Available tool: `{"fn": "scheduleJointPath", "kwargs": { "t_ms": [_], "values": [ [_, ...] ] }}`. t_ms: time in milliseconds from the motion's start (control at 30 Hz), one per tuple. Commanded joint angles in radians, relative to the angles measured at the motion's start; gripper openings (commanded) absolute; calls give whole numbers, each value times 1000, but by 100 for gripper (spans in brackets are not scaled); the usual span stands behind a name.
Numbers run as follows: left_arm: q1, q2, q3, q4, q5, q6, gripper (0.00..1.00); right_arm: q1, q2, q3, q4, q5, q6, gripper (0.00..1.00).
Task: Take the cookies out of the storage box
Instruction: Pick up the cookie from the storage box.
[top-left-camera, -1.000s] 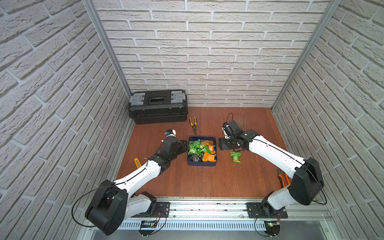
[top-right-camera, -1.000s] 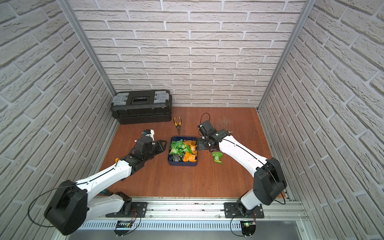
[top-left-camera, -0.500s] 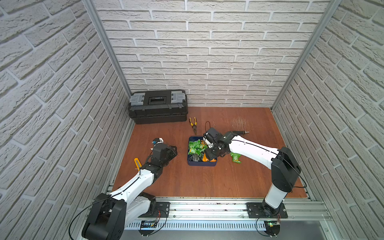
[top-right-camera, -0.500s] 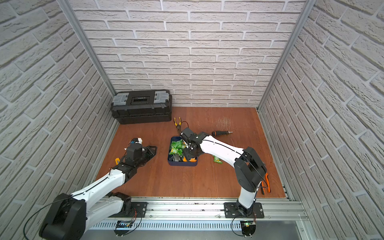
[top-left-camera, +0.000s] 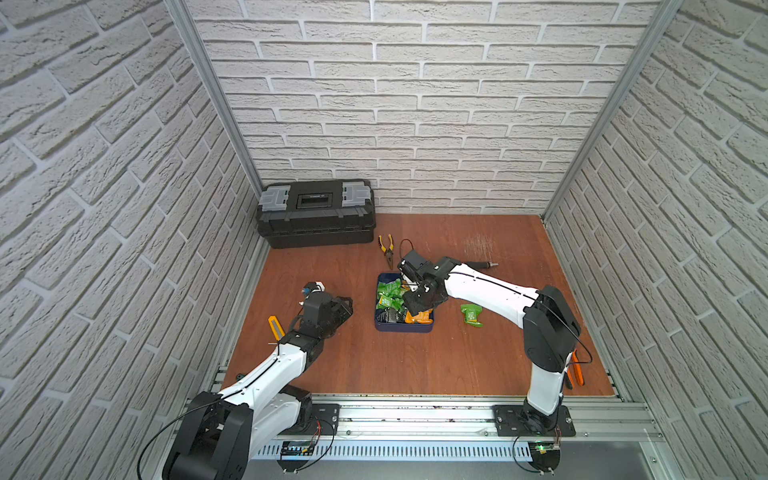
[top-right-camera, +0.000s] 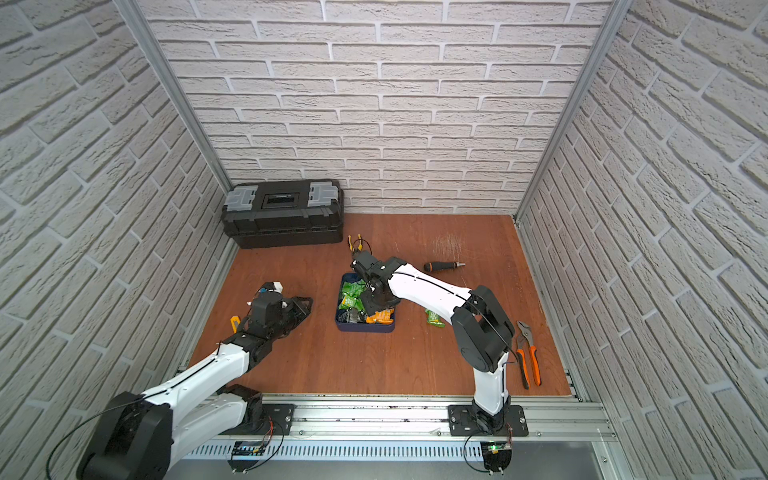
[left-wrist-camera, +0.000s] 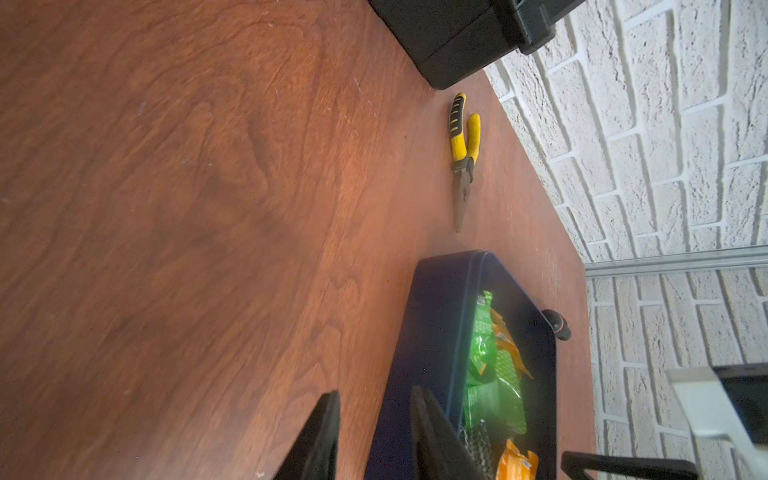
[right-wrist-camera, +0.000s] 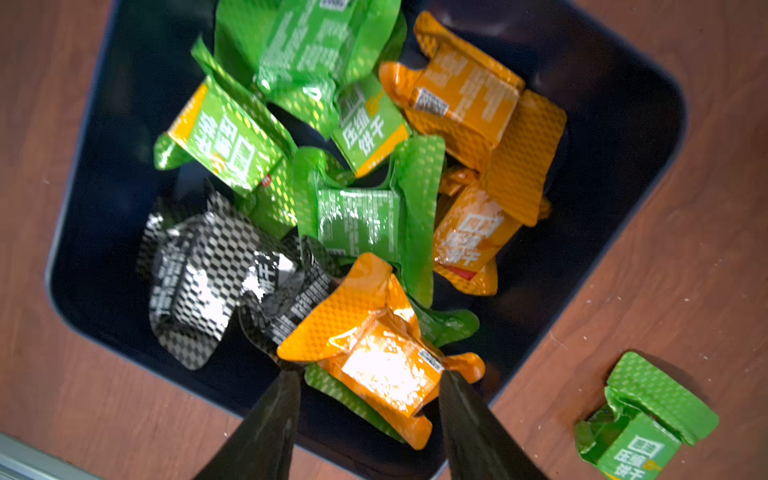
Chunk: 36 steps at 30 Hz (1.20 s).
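Where the wooden table (top-left-camera: 415, 365) fills the lower middle of both top views, the storage box (top-left-camera: 402, 329) sits near its centre. The cookies (top-left-camera: 390, 296) lie heaped inside it, green, orange and black. From where I stand, the right gripper (right-wrist-camera: 370, 374) hangs over the lower right part of the box. Its claw is parted. In the right wrist view one dark finger (right-wrist-camera: 272, 419) stands on each side of an orange packet (right-wrist-camera: 386, 365) lying on top of the heap, with the tips at the packet's edges and the foil not visibly squeezed.

One green packet (top-left-camera: 471, 315) lies outside on the wood, just right of the box. The left gripper (left-wrist-camera: 374, 392) is left of the box and apart from it in both top views. Its claw is slightly parted and empty, pointing toward the box wall.

Yellow-handled pliers (top-left-camera: 387, 248) lie just above the box. A black toolbox (top-left-camera: 316, 214) sits at the table's upper left corner against the brick wall. Orange-handled pliers (top-right-camera: 528, 353) lie near the table's right edge.
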Motion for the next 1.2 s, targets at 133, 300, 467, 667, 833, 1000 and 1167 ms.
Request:
{"fn": "scheduleJointPath", "kwargs": {
  "t_ms": [133, 300, 467, 667, 833, 1000, 1167],
  "values": [
    [8, 20, 10, 36, 21, 25, 35, 3, 49, 83, 37, 21, 83, 58],
    [8, 29, 15, 36, 29, 34, 35, -30, 114, 136, 85, -84, 156, 50],
    [7, 38, 26, 44, 47, 55, 35, -54, 140, 134, 166, -155, 252, 50],
    [7, 89, 46, 95, 100, 75, 35, -61, 198, 164, 233, -168, 342, 51],
    [3, 124, 69, 114, 143, 91, 35, -80, 223, 154, 263, -189, 363, 57],
    [-22, 152, 82, 115, 191, 122, 36, -99, 215, 121, 315, -212, 373, 56],
    [-55, 169, 91, 103, 192, 133, 40, -122, 223, 94, 365, -232, 385, 51]
  ]
}}
